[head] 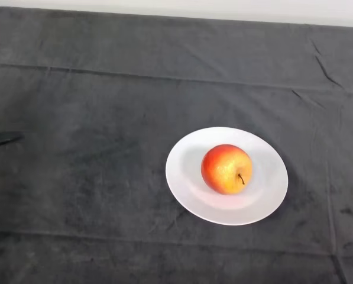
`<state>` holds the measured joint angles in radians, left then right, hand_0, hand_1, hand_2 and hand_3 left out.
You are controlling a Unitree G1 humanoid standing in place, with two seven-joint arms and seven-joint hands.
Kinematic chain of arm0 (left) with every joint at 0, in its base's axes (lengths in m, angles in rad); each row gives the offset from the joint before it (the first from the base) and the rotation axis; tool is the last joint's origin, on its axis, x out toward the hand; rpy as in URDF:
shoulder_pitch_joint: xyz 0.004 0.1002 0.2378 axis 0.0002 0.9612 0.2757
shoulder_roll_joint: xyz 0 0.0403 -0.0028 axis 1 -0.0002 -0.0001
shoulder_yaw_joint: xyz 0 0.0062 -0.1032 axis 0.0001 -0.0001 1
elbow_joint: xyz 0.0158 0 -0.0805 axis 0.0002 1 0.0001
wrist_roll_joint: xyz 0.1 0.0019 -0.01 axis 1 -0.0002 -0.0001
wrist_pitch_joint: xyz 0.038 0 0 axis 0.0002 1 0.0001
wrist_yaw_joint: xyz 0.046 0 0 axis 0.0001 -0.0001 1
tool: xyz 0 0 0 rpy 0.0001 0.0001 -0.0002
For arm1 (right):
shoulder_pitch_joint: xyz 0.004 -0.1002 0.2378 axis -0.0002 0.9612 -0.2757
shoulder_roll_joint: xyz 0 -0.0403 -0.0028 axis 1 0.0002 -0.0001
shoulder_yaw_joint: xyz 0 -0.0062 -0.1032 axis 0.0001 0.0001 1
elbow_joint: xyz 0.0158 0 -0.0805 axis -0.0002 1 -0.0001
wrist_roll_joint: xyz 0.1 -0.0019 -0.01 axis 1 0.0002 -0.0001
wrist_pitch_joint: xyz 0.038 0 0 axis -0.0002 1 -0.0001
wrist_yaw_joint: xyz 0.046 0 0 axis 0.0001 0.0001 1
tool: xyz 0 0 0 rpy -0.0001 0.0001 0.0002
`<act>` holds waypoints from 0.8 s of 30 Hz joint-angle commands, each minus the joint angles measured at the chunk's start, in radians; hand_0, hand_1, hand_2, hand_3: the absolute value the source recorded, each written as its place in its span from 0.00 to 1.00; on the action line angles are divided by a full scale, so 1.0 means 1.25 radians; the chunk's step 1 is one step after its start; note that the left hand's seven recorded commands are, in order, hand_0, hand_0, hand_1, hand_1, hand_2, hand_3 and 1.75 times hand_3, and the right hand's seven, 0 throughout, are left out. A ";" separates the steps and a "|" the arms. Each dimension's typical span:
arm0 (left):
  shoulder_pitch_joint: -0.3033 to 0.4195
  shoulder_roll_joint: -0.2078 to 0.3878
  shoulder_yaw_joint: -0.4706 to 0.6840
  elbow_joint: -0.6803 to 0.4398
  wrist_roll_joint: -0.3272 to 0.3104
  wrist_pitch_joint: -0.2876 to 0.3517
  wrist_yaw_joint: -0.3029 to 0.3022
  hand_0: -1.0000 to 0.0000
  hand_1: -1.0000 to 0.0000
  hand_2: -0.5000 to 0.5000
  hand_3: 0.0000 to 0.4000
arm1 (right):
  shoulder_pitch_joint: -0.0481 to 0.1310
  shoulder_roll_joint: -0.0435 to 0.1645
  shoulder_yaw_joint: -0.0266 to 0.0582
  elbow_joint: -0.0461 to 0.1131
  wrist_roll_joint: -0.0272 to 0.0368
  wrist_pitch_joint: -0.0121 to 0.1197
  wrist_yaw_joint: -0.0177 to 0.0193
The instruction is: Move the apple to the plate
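- The apple (pixel 226 169) sits on the plate (pixel 191 189), near the plate's middle, a little toward the far side.
- The apple is red and orange with a yellow patch around its stem; the dark stem points down and slightly to the right.
- It leans a touch, so that the stem end faces the camera and not straight up.
- The plate is white, round and shallow, and lies flat on the cloth (pixel 93 118), right of the view's centre and in the near half of the table.
- A bare white band of the plate shows all round the apple, widest on the near side.
- The apple throws a soft shadow on the plate to its left and behind it.
- The cloth is dark grey and covers the whole table; long creases run across it from side to side, and a few short folds show at the far right.
- A small dark mark shows at the left edge, well apart from the plate; what it is cannot be told.
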<state>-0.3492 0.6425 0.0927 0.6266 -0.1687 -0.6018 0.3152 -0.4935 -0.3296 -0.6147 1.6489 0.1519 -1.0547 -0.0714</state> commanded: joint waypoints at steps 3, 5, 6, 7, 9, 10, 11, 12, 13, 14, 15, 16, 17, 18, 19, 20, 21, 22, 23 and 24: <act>0.050 0.045 0.040 -0.034 -0.010 -0.015 0.016 1.00 1.00 0.50 0.00 | 0.083 0.069 -0.0107 0.082 0.0147 0.078 -0.0038; 0.055 0.046 0.057 -0.029 -0.012 -0.018 0.020 1.00 1.00 0.50 0.00 | 0.083 0.069 -0.0106 0.082 0.0147 0.078 -0.0038; 0.057 0.046 0.066 -0.026 -0.012 -0.020 0.022 1.00 1.00 0.50 0.00 | 0.083 0.069 -0.0106 0.082 0.0147 0.078 -0.0038; 0.060 0.047 0.074 -0.023 -0.013 -0.022 0.024 1.00 1.00 0.50 0.00 | 0.083 0.069 -0.0106 0.082 0.0147 0.078 -0.0038; 0.064 0.046 0.089 -0.017 -0.014 -0.026 0.027 1.00 1.00 0.50 0.00 | 0.083 0.069 -0.0106 0.082 0.0147 0.078 -0.0038; 0.067 0.046 0.096 -0.015 -0.014 -0.028 0.029 1.00 1.00 0.50 0.00 | 0.083 0.069 -0.0107 0.082 0.0147 0.078 -0.0038; 0.070 0.046 0.103 -0.013 -0.015 -0.029 0.031 1.00 1.00 0.50 0.00 | 0.083 0.069 -0.0107 0.082 0.0147 0.078 -0.0038; 0.073 0.046 0.110 -0.012 -0.016 -0.030 0.032 1.00 1.00 0.50 0.00 | 0.083 0.069 -0.0107 0.082 0.0147 0.078 -0.0038; 0.076 0.046 0.117 -0.011 -0.017 -0.031 0.033 1.00 1.00 0.50 0.00 | 0.083 0.069 -0.0107 0.082 0.0147 0.078 -0.0038; 0.079 0.046 0.123 -0.010 -0.017 -0.031 0.034 1.00 1.00 0.50 0.00 | 0.083 0.069 -0.0107 0.082 0.0147 0.078 -0.0038; 0.082 0.046 0.130 -0.010 -0.018 -0.032 0.035 1.00 1.00 0.50 0.00 | 0.083 0.069 -0.0107 0.082 0.0146 0.078 -0.0038; 0.084 0.046 0.136 -0.009 -0.018 -0.032 0.036 1.00 1.00 0.50 0.00 | 0.083 0.069 -0.0107 0.082 0.0146 0.078 -0.0038; 0.086 0.045 0.142 -0.009 -0.017 -0.031 0.039 1.00 1.00 0.50 0.00 | 0.083 0.069 -0.0107 0.082 0.0146 0.078 -0.0038; 0.087 0.045 0.146 -0.009 -0.017 -0.031 0.040 1.00 1.00 0.50 0.00 | 0.083 0.069 -0.0107 0.082 0.0146 0.078 -0.0038; 0.087 0.044 0.151 -0.010 -0.015 -0.029 0.043 1.00 1.00 0.50 0.00 | 0.083 0.069 -0.0107 0.082 0.0146 0.078 -0.0038; 0.087 0.043 0.155 -0.010 -0.013 -0.027 0.045 1.00 1.00 0.50 0.00 | 0.083 0.069 -0.0108 0.082 0.0146 0.078 -0.0038; 0.086 0.041 0.158 -0.011 -0.011 -0.025 0.049 1.00 1.00 0.50 0.00 | 0.083 0.069 -0.0108 0.082 0.0146 0.078 -0.0038; 0.085 0.039 0.161 -0.012 -0.008 -0.023 0.052 1.00 1.00 0.50 0.00 | 0.083 0.069 -0.0108 0.082 0.0146 0.078 -0.0038; 0.084 0.038 0.163 -0.013 -0.005 -0.021 0.055 1.00 1.00 0.50 0.00 | 0.083 0.069 -0.0108 0.082 0.0146 0.078 -0.0038; 0.083 0.036 0.166 -0.014 -0.002 -0.019 0.057 1.00 1.00 0.50 0.00 | 0.083 0.069 -0.0108 0.082 0.0146 0.078 -0.0038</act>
<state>-0.2776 0.6441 0.2823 0.6263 -0.1750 -0.6205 0.3739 -0.4918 -0.3282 -0.6148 1.6500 0.1519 -1.0529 -0.0711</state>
